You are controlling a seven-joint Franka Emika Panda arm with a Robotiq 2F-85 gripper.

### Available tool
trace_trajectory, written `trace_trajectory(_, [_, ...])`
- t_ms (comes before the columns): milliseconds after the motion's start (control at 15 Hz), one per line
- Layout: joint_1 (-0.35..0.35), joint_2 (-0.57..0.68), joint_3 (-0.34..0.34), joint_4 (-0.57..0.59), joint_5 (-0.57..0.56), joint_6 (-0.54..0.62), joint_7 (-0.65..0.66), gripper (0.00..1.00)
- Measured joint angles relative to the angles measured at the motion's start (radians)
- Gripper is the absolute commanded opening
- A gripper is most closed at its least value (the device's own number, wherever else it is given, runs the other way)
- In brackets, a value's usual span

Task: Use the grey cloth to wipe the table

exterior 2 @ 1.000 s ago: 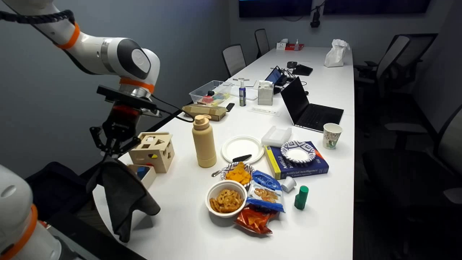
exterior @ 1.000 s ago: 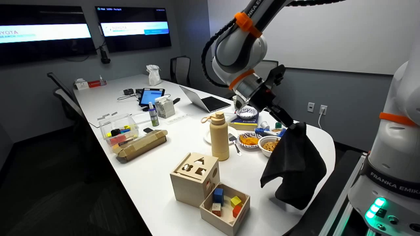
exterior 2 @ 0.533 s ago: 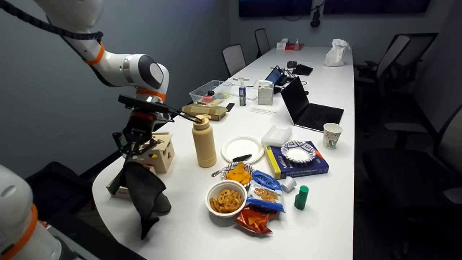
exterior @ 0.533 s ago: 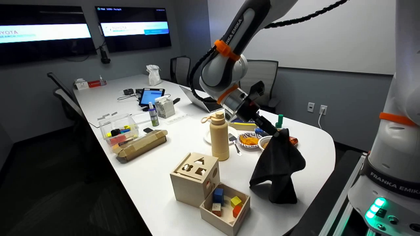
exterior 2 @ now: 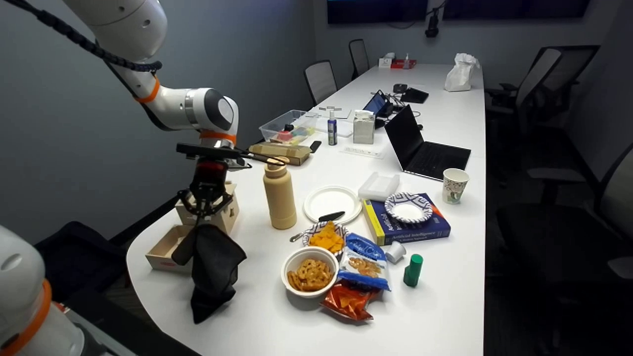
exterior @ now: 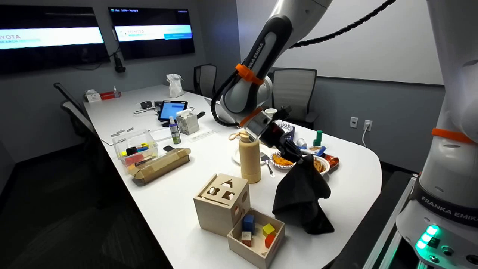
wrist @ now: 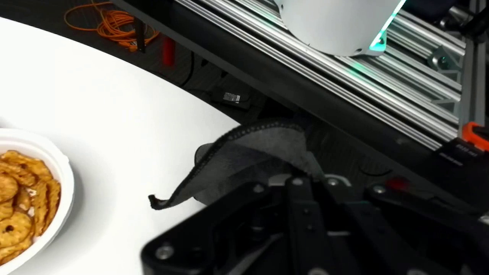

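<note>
Grey cloth [exterior 2: 217,269] between tight fingers [exterior 2: 200,209], white table [exterior 2: 267,324] below, 2 wooden boxes [exterior 2: 228,218] behind.

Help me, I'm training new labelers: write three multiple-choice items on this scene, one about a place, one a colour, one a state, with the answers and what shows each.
1. Where is the blue block?
A) on the book
B) in the tray
C) on the laptop

2. What colour is the tall bottle?
A) green
B) purple
C) tan

3. What state is the end effector in?
A) shut on the cloth
B) open, holding nothing
C) shut on the tall bottle

Answers:
1. B: an exterior view shows it within the tray's walls.
2. C: its tan body is plain in both exterior views.
3. A: in both exterior views the cloth hangs from its closed jaws.
</note>
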Motion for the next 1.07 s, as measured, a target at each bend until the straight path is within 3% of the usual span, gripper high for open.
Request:
trace_trajectory(667, [-0.028,0.025,-0.045,0.022,-0.039,0.11,0.28,0.01])
trace_trajectory(1067, [-0.036,0.025,-0.081,0.029,-0.067,0.118,0.419,0.01])
